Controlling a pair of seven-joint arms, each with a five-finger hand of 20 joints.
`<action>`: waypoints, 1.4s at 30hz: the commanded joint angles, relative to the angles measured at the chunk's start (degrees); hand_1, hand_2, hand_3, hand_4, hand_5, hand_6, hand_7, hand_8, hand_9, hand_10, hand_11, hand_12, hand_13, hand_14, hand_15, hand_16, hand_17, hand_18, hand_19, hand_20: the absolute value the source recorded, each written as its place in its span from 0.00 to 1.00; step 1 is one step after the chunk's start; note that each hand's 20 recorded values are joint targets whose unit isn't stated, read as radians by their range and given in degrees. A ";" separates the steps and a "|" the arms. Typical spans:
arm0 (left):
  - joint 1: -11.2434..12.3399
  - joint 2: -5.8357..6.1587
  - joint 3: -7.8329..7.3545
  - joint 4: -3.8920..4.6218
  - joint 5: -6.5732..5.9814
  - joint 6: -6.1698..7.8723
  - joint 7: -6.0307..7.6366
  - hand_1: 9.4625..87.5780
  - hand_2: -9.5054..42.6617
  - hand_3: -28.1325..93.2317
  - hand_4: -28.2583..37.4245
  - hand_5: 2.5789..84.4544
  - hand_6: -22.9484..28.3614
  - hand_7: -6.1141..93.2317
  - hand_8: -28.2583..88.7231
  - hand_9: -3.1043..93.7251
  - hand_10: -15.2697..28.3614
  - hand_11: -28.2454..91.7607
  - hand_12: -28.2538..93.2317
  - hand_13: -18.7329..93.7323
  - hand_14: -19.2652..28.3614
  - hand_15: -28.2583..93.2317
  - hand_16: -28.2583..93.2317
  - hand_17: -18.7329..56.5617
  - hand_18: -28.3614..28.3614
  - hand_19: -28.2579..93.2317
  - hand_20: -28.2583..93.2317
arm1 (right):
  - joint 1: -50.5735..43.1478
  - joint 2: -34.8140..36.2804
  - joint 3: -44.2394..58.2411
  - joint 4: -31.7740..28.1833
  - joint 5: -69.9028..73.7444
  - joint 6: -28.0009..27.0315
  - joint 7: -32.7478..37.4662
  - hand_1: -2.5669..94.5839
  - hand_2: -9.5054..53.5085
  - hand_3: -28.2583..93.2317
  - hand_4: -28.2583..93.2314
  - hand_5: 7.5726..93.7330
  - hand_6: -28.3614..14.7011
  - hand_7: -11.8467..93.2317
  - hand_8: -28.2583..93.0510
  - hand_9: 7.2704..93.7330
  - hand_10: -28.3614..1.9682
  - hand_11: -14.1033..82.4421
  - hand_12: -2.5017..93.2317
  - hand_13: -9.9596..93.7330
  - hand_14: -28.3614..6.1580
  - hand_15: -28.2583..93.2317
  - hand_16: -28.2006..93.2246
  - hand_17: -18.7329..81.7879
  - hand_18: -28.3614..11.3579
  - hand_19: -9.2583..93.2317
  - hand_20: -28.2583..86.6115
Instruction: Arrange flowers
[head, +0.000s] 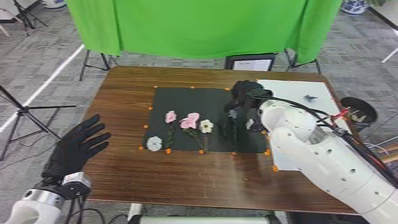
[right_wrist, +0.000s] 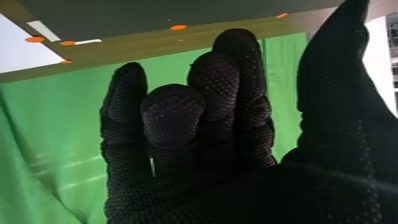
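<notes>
The pink flowers (head: 189, 120) and the white flower (head: 206, 126) lay side by side with their stems toward the robot on the dark mat (head: 182, 97), probably so each bloom stayed visible in the arrangement. The right hand (head: 242, 95) was only slightly open over the mat's far right part, presumably to keep its fingers off the petals. The left hand (head: 69, 152), more open, was beside the mat, likely leaving the working arm room.

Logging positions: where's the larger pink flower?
Head view: the larger pink flower lies on the dark mat, left of centre, between the smaller pink flower and a white flower.
</notes>
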 joint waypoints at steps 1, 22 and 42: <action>0.61 -0.31 -0.06 -0.16 -0.04 0.00 -0.31 0.20 0.16 0.82 0.00 0.30 0.53 0.25 0.15 0.28 0.63 0.40 0.37 0.33 0.75 0.51 0.22 0.12 0.88 0.57 0.31 | 2.41 2.54 -1.17 1.57 -3.40 6.13 7.05 0.30 0.00 0.93 0.00 0.58 0.69 0.64 0.22 0.66 0.58 0.71 0.41 0.68 0.60 0.86 0.50 0.43 0.26 0.80 0.64; 0.75 0.20 0.03 -0.09 0.10 -0.33 0.08 0.20 0.16 0.82 0.00 0.30 0.53 0.25 0.15 0.28 0.63 0.40 0.37 0.33 0.75 0.51 0.22 0.12 0.88 0.57 0.31 | 5.93 8.58 4.22 18.84 -2.69 -7.30 10.83 0.29 0.00 1.00 0.00 0.06 0.48 0.31 0.17 0.09 0.49 0.18 0.33 0.29 0.58 0.24 0.47 0.20 0.25 0.52 0.39; 0.84 -0.12 0.13 -0.07 0.06 -0.13 0.11 0.20 0.16 0.82 0.00 0.30 0.53 0.25 0.15 0.28 0.63 0.40 0.37 0.33 0.75 0.51 0.22 0.12 0.88 0.57 0.31 | 3.14 9.84 5.69 21.82 -3.16 -4.31 0.71 0.49 0.01 0.93 0.00 0.49 0.69 0.58 0.11 0.65 0.70 0.42 0.35 0.78 0.83 0.47 0.45 0.47 0.51 0.70 0.42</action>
